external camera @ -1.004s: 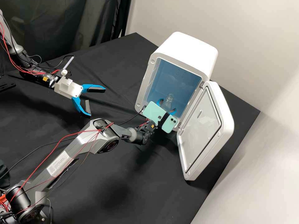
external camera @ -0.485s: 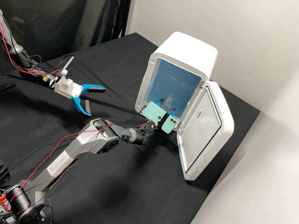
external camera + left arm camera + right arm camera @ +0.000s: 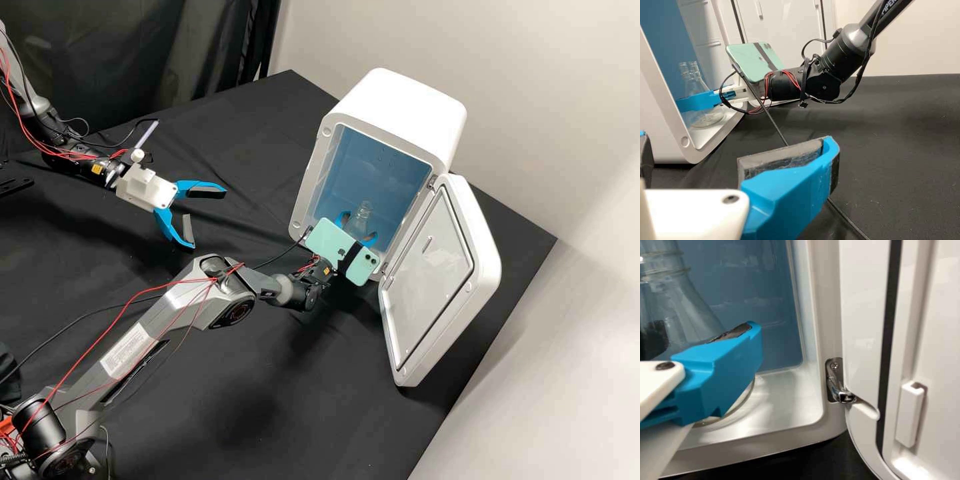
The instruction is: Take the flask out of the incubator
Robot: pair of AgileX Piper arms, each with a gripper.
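1. The incubator (image 3: 400, 110), a white box with a blue inner chamber, stands near the far edge of the black table (image 3: 280, 387), toward its far right corner
2. Its door (image 3: 437, 280) is swung fully open on the right-hand side and leans out toward the table's right edge; a metal hinge (image 3: 836, 385) joins the door to the body
3. The flask (image 3: 364, 212), clear glass with a conical body, stands upright on the chamber floor, just inside the opening
4. The right arm reaches from the table's near left corner to the opening, and the right gripper (image 3: 359, 227) sits inside the chamber, low beside the flask
5. Its blue fingers (image 3: 720, 365) are spread apart, one on each side of the flask's lower body and close to the glass; whether they press on it cannot be told
6. A mint-green phone (image 3: 343, 250) is strapped to the right wrist, just outside the opening, with red wires (image 3: 769, 82) bunched behind it
7. The left gripper (image 3: 209, 219) is above the table toward its left edge, well apart from the incubator
8. Its fingers (image 3: 790, 185) gape wide and hold nothing
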